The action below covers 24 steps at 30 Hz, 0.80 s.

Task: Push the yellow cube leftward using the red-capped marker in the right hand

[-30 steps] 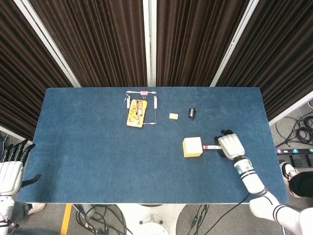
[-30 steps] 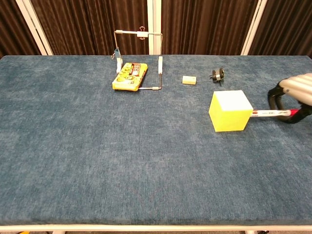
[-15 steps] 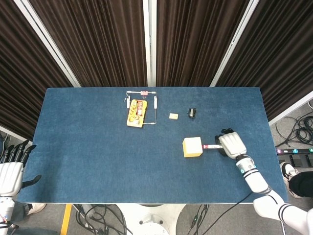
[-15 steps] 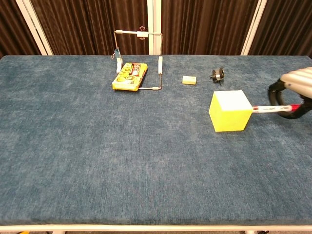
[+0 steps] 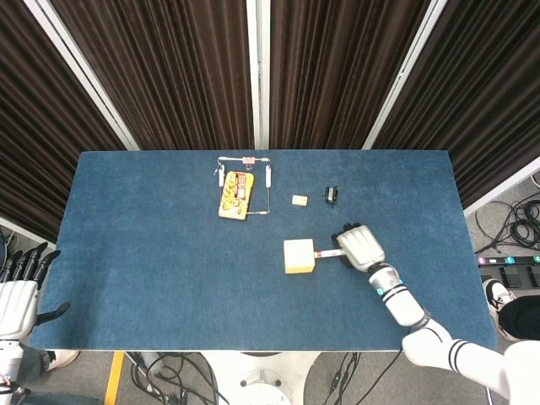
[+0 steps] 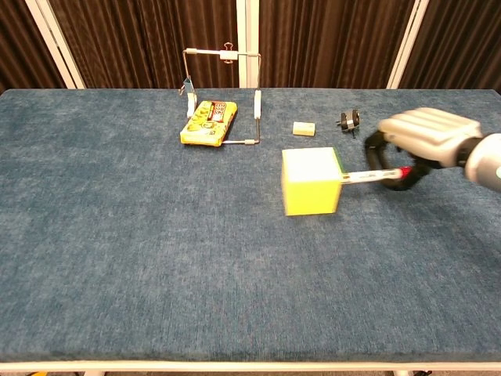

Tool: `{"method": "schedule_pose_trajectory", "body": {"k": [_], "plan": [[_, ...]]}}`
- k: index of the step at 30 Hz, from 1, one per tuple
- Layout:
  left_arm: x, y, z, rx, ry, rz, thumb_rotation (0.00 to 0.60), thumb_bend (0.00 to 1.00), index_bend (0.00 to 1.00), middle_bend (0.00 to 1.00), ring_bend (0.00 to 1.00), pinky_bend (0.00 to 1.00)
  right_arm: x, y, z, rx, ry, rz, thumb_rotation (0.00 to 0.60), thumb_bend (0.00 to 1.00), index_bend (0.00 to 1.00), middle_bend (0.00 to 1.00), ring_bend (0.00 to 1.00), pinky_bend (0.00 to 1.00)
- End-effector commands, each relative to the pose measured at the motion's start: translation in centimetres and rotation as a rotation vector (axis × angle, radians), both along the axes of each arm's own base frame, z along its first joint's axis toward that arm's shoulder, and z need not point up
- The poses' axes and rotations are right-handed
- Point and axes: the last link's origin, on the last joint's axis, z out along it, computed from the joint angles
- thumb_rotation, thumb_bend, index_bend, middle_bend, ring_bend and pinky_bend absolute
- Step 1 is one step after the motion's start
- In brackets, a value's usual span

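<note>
The yellow cube (image 5: 299, 256) (image 6: 311, 182) stands on the blue table, right of its middle. My right hand (image 5: 360, 246) (image 6: 423, 138) is just right of the cube and grips the red-capped marker (image 5: 326, 252) (image 6: 369, 175), which lies level and points left. The marker's tip touches the cube's right face. My left hand (image 5: 20, 291) hangs off the table's left edge in the head view, fingers spread and holding nothing; the chest view does not show it.
At the back of the table (image 5: 152, 253) lie a yellow-orange packet (image 5: 236, 194) (image 6: 208, 123) inside a thin metal frame (image 6: 256, 110), a small cream block (image 5: 299, 200) (image 6: 304, 128) and a small black clip (image 5: 332, 195) (image 6: 349, 120).
My right hand has moved left with the marker, and the yellow cube has slid left ahead of its tip. The left hand has stayed where it was.
</note>
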Motion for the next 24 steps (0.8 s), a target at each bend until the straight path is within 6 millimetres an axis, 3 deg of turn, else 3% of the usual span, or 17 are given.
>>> {"method": "schedule_pose_trajectory", "body": {"k": [1,10,18,24], "plan": [[0.0,0.1,0.0,0.000,-0.001,-0.004,0.600,0.03,0.19,0.15,0.10,0.07,3.0,-0.1,-1.6,0.019,-0.029,0.025,0.600,0.48,0.72,0.69,0.31,0.38],[0.0,0.4,0.0,-0.005,0.002,-0.011,0.600,0.03,0.19,0.15,0.10,0.07,6.9,0.0,-3.5,0.051,-0.047,0.049,0.600,0.48,0.72,0.69,0.32,0.39],[0.0,0.3,-0.1,-0.011,0.000,-0.011,0.600,0.03,0.19,0.15,0.10,0.07,4.8,0.7,-1.4,0.037,-0.017,0.010,0.600,0.48,0.72,0.69,0.32,0.39],[0.2,0.3,-0.3,-0.011,-0.003,-0.019,0.600,0.03,0.19,0.15,0.10,0.07,4.8,0.9,-1.6,0.051,-0.003,-0.005,0.600,0.48,0.72,0.69,0.33,0.39]]}}
